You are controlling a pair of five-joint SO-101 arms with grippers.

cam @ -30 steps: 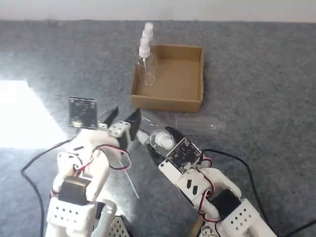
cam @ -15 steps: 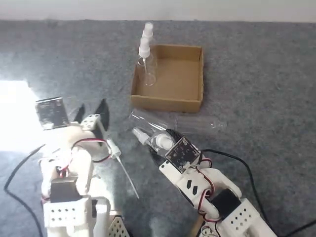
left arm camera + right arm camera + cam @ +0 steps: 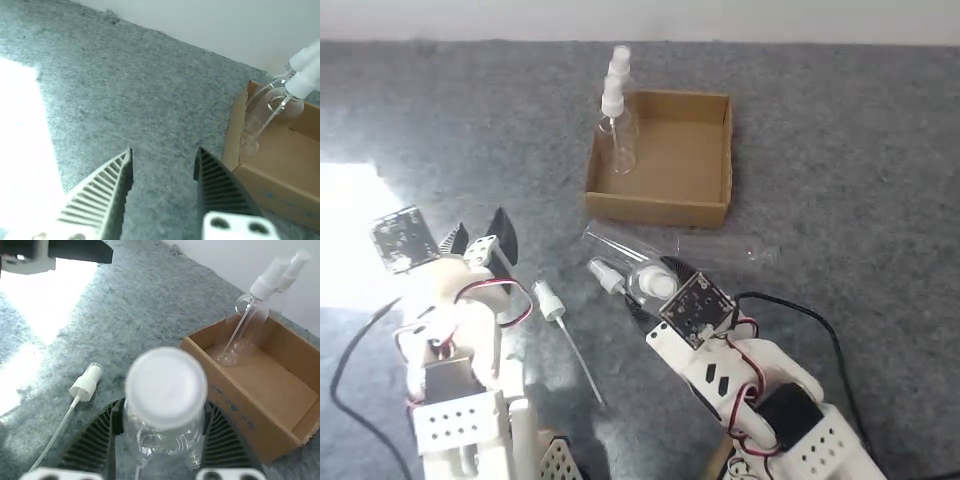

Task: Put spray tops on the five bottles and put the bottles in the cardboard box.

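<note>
The right gripper (image 3: 653,292) has its dark jaws closed around a clear bottle (image 3: 165,432). The bottle is seen end-on from above, so it stands roughly upright. A round white top (image 3: 166,385) sits on its neck, and it looks fitted.

The cardboard box (image 3: 660,210) lies ahead and to the right of these jaws and open side up. Between jaws and box, clear bottles (image 3: 720,250) lie on their sides along the box's near wall. Any carry would probably have to pass over them. Two capped bottles (image 3: 618,140) stand at the box's far left corner, and the rest of its floor is bare. The right arm is much the nearer to the box.

The left gripper (image 3: 164,152) has its jaws spread wide with nothing between them, aimed at the grey carpeted table (image 3: 840,150) away from the box. A loose spray top (image 3: 548,298) lies on the carpet between the two arms, to the right of those jaws. Its head faces the box and its thin dip tube trails back toward the arm bases. The left arm is nearer to it.
</note>
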